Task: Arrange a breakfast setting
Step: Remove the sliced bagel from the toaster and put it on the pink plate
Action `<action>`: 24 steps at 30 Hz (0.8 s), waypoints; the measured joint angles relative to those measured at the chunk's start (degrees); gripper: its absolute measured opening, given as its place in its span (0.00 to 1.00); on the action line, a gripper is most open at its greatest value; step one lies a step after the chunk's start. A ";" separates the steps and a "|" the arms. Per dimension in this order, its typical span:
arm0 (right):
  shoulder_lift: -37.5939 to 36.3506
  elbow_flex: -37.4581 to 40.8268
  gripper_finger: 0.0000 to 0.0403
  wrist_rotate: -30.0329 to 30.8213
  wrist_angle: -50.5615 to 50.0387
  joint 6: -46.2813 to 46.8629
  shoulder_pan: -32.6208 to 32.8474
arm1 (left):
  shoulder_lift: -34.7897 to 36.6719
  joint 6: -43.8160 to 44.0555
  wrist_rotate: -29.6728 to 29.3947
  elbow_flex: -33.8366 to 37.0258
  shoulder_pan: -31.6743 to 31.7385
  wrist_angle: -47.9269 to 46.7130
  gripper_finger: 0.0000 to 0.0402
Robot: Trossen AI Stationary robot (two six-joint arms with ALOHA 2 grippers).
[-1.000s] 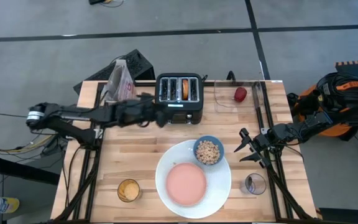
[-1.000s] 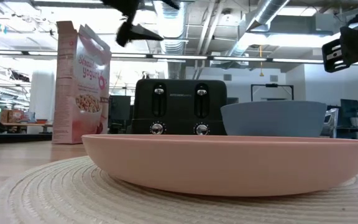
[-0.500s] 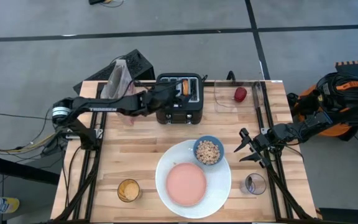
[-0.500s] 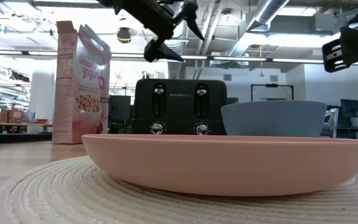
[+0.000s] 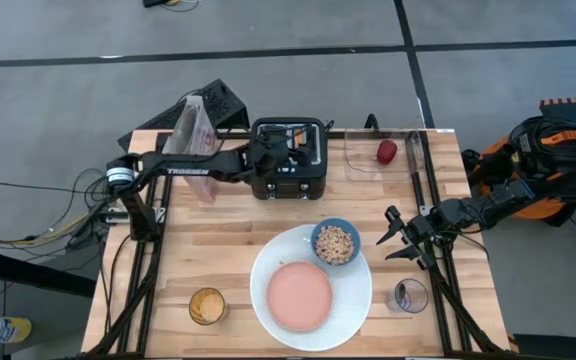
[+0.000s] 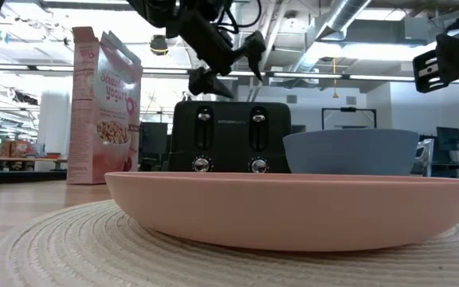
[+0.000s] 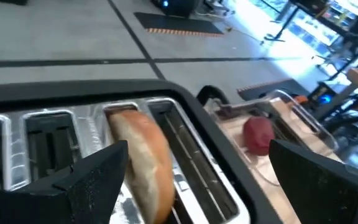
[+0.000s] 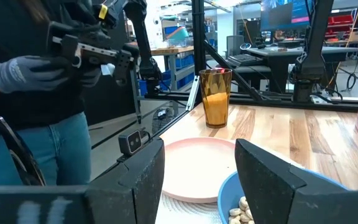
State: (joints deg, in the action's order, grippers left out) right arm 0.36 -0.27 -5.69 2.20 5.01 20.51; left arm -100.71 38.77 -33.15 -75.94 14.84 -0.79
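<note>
A toasted bagel half (image 7: 143,155) stands upright in a slot of the black toaster (image 5: 288,180) at the table's far side. My left gripper (image 5: 294,146) hovers open just above the toaster (image 6: 229,135), with one finger (image 7: 92,180) close beside the bagel and the other (image 7: 322,180) well off to its other side, touching nothing. The pink plate (image 5: 299,296) and the blue bowl (image 5: 336,242) of cereal rest on the large white placemat (image 5: 358,305). The red fruit (image 5: 387,151) lies on a clear tray. My right gripper (image 5: 400,238) waits open at the right edge. No spoon shows.
A cereal box (image 5: 193,135) stands left of the toaster. A glass of orange juice (image 5: 207,306) is at the near left, and an empty glass (image 5: 409,296) at the near right. A person with gloved hands (image 8: 23,74) stands at the table's near side.
My left gripper has swung from the toaster's left front toward the table's right and far edge, then come down over the toaster's top, ending above the bagel's slot. The bagel and the plate have stayed put.
</note>
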 joint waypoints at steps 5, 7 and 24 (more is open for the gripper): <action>-0.01 0.00 0.54 -0.01 0.00 -0.02 -0.02 | -1.31 -1.10 -1.16 0.04 0.72 1.47 0.93; -0.01 0.01 0.54 -0.01 0.00 -0.01 -0.02 | -1.91 -1.02 -0.93 -0.04 0.87 2.28 0.93; -0.01 0.00 0.54 0.00 0.00 0.00 -0.01 | -4.28 -3.95 -0.06 -0.02 1.76 3.64 0.93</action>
State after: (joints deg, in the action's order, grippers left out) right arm 0.36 -0.27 -5.69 2.20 5.01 20.51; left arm -104.99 34.82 -33.21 -75.96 16.60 2.85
